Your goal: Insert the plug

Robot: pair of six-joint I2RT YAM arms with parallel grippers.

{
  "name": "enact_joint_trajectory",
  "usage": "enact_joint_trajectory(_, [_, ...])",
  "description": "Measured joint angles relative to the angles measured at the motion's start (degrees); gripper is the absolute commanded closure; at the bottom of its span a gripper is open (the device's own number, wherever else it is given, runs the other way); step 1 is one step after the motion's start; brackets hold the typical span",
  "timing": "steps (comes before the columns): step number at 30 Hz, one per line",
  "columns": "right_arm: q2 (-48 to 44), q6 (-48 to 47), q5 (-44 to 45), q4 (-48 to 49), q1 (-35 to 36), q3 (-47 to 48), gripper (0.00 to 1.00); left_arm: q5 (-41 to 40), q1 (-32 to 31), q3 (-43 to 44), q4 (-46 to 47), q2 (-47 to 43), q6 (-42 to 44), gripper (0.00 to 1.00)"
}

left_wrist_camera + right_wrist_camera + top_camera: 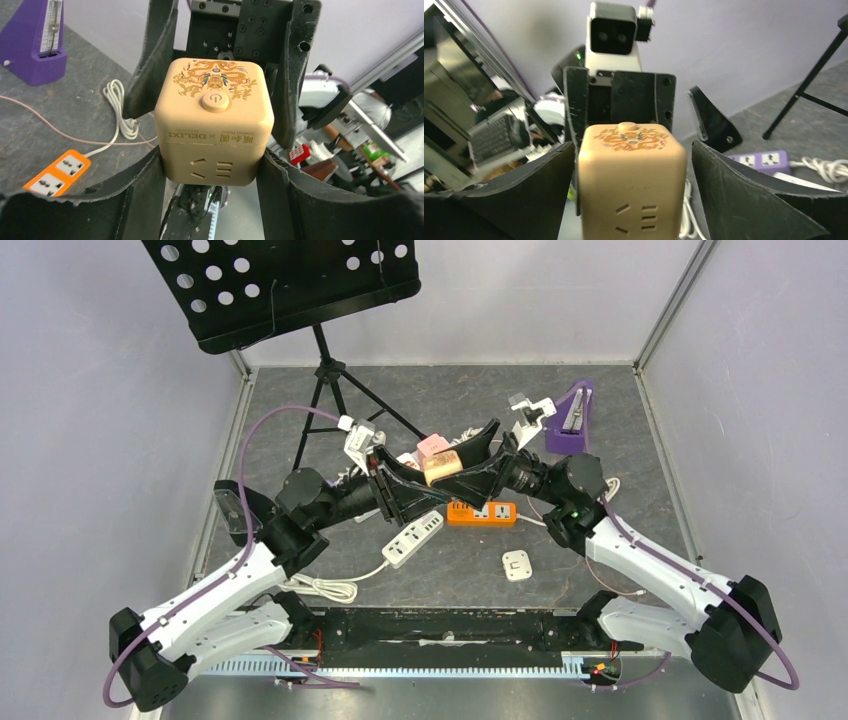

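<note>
1. Tan cube socket (pixel 214 125) is up off the surface (pixel 450 578), mid-scene, gripped in my left hand (pixel 210 167).
2. My right hand (pixel 632 149) is spread wide around the same cube, its fingers clear of the sides.
3. The slots (pixel 220 169) I can see are empty.
4. I take the cube to be the plug. Inserting it is, I judge, still to do.

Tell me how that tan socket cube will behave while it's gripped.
The socket cube looks like rigid, smooth plastic with rounded edges, so it probably won't flex but might slip or twist in the left gripper. Flat sides suggest it won't roll.
</note>
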Motion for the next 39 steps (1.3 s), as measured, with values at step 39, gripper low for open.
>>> enact_joint_trajectory(39, [-0.85, -26.69, -16.44, -32.41, 4.26, 6.1, 0.23, 14.62, 0.55, 9.94, -43.3, -4.96, 34.49, 0.98])
